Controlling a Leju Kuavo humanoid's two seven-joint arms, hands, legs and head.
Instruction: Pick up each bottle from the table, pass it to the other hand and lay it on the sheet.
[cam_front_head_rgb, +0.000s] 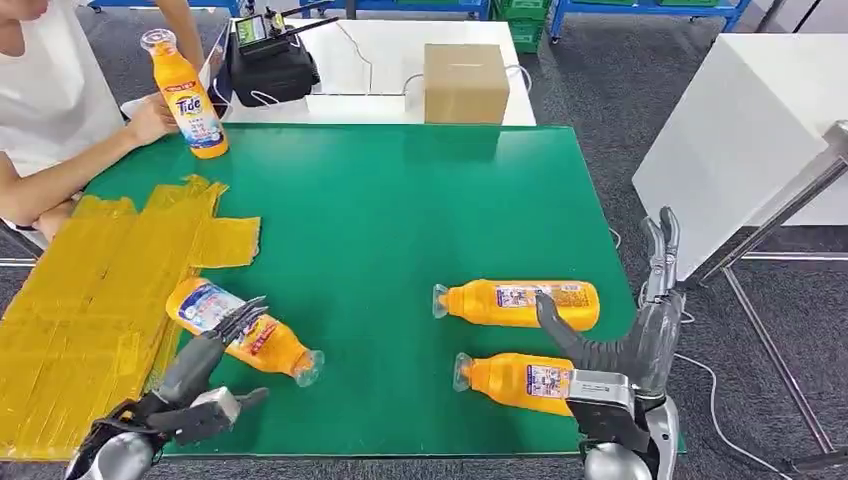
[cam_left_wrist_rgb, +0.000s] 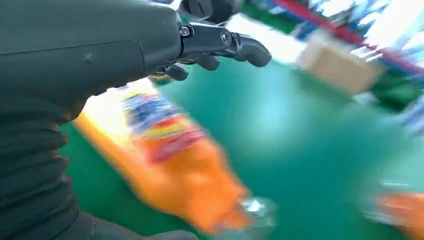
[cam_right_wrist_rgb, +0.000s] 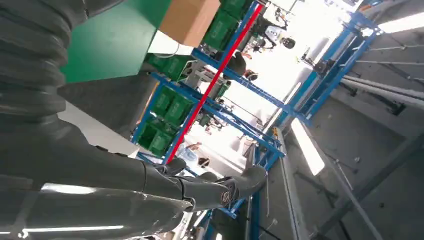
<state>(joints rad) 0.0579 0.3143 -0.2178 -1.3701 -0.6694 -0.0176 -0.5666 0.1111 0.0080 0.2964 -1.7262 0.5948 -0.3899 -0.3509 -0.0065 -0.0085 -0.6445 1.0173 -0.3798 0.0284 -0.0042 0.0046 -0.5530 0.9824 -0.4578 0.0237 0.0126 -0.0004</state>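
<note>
The left hand (cam_front_head_rgb: 238, 322), fingers apart, rests over a bottle (cam_front_head_rgb: 262, 342) at seven o'clock, its base at the yellow sheet's edge. The right hand (cam_front_head_rgb: 640, 320) is spread, empty. Two bottles (cam_front_head_rgb: 520, 303) wait at four o'clock; a person holds another at eleven.

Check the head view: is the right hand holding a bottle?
No: the right hand is open, fingers pointing up, beside two bottles lying on the green table.
</note>
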